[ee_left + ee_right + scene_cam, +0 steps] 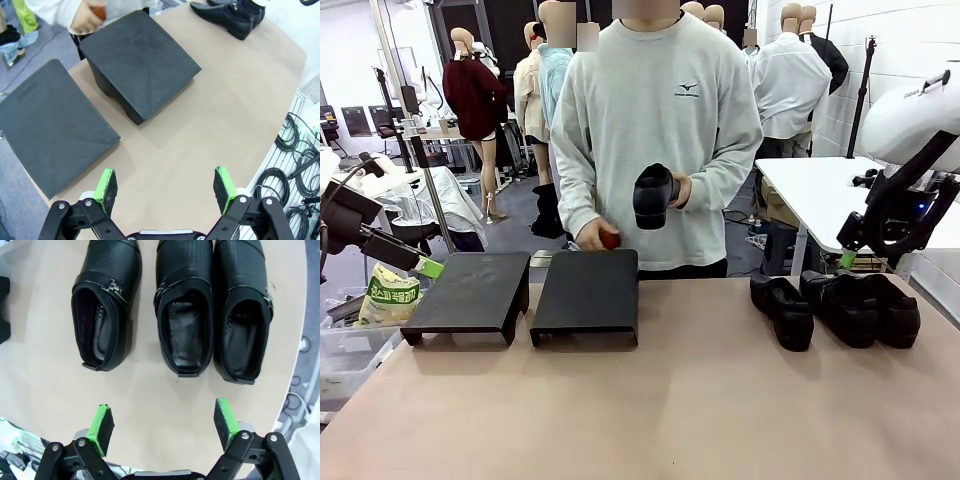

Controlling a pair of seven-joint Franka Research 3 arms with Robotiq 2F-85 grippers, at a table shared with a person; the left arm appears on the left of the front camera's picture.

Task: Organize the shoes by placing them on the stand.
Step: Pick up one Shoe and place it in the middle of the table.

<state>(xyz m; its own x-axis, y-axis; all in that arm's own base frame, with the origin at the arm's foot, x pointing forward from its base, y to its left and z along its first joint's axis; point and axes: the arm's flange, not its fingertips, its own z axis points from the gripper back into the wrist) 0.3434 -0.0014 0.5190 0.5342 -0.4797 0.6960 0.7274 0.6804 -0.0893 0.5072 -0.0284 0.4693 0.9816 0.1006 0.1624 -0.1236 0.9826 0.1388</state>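
Shoes [184, 305], three, glossy black leather-like, low-cut, buckle-strapped, lying side by side on beige tabletop [670, 400], heels facing right end effector [163, 422], likely easing pickup. Person's hand [681, 190] holding fourth black shoe [652, 196]. Matte black sloped stands [588, 292] sitting bare. Left end effector [165, 184] hovering, fingers spread wide, gripping nothing; right likewise.

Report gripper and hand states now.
Left gripper: open, empty.
Right gripper: open, empty.
Person's raised hand: holding a shoe.
Person's lower hand: holding something red.
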